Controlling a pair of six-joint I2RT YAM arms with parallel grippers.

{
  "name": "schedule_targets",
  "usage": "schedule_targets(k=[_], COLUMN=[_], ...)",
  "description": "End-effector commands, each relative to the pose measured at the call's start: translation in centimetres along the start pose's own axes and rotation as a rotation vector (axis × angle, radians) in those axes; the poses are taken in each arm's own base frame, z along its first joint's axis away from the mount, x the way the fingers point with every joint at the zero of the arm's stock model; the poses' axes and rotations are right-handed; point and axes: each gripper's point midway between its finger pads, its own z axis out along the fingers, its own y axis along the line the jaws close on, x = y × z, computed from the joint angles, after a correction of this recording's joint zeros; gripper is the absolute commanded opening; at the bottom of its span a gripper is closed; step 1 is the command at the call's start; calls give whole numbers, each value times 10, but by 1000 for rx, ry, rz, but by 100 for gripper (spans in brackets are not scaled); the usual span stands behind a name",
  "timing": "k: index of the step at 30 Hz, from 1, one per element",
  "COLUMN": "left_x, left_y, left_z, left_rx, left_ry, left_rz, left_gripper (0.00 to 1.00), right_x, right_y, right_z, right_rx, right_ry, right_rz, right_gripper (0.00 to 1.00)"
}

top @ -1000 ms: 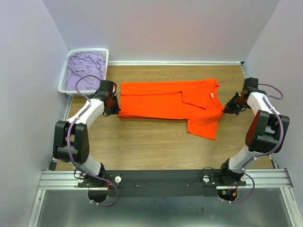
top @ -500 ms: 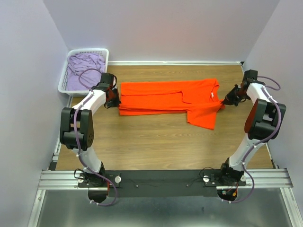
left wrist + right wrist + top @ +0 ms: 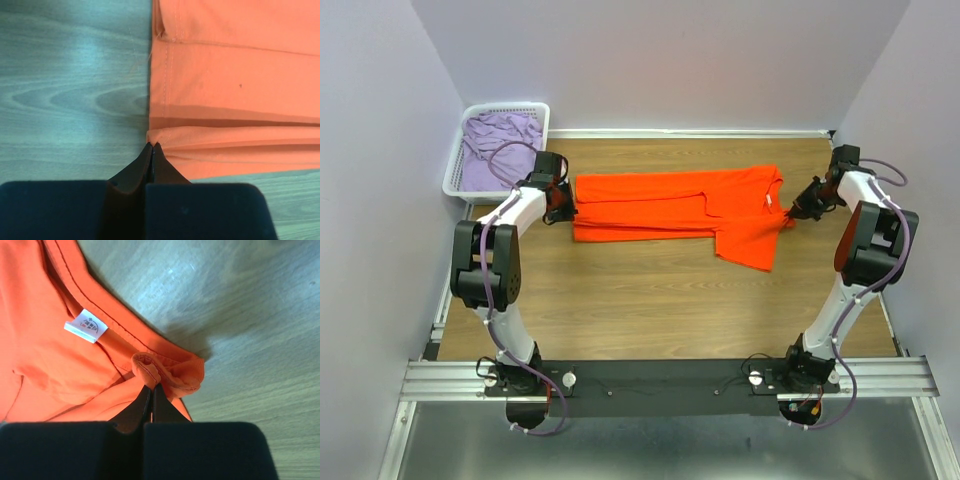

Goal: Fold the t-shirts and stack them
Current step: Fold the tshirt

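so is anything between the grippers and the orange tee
Nothing visible. The left gripper and right gripper are each shut on an edge of the orange t-shirt; the lilac t-shirt lies in the white basket, off to the far left.

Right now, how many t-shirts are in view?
2. The orange t-shirt lies spread on the table, partly folded. The lilac t-shirt is crumpled in the white basket at the far left corner. Others may be hidden beneath it.
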Motion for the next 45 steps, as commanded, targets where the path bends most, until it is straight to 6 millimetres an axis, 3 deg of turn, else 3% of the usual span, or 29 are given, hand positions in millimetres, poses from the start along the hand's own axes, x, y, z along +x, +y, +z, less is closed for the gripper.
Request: schedule_targets(k=[1, 8, 11, 13, 14, 15, 19, 21, 25, 26, 27, 30, 32, 33, 36, 39, 45], left_x=[-15, -14, -10, -10, -11, -15, -22, -26, -27, -23, -26, -24, -18, -22, -21, -16, 6], left_y=[8, 8, 9, 9, 9, 9, 9, 15, 16, 18, 18, 25, 30, 31, 32, 32, 32], left_z=[8, 22, 29, 28, 27, 23, 8, -1, -18, -21, -30, -49, -56, -68, -85, -95, -89], left_rx=[-29, -25, -23, -22, -24, -29, -36, -70, -78, -84, -90, -119, -134, -139, -126, -104, -66], left_ry=[-43, -45, -30, -34, -41, -57, -89, -108, -136, -133, -154, -198, -217, -257, -334, -380, -376], left_rz=[1, -8, -1, -1, -4, -3, 2, 7, 11, 10, 8, 3, 1, 1, 0, 23, 36], left_gripper=[0, 0, 1, 11, 17, 28, 49, 59, 73, 76, 80, 87, 88, 88, 87, 85, 84], right_x=[-15, -16, -18, -20, -22, -24, -29, -28, -11, 6, 8, 41, 64, 83, 111, 133, 149], right_y=[-1, 0, -1, 2, 4, 6, 23, 25, 33, 31, 34, 32, 39, 35, 22, 13, 15], right_z=[3, 15, 18, 16, 15, 12, -14, -24, -49, -46, -60, -66, -65, -59, -47, -35, -17], right_rx=[28, 24, 30, 22, 19, 19, 28, 61, 117, 139, 140, 172, 159, 155, 175, 195, 201], right_ry=[-37, -23, -33, -41, -48, -60, -143, -184, -262, -245, -281, -290, -276, -241, -183, -143, -121], right_rz=[-9, -8, -17, -35, -44, -61, -138, -174, -266, -292, -306, -367, -412, -420, -425, -434, -447], right_gripper=[2, 5, 14, 21, 29, 34, 56, 61, 67, 67, 67, 67, 67, 67, 67, 65, 63])
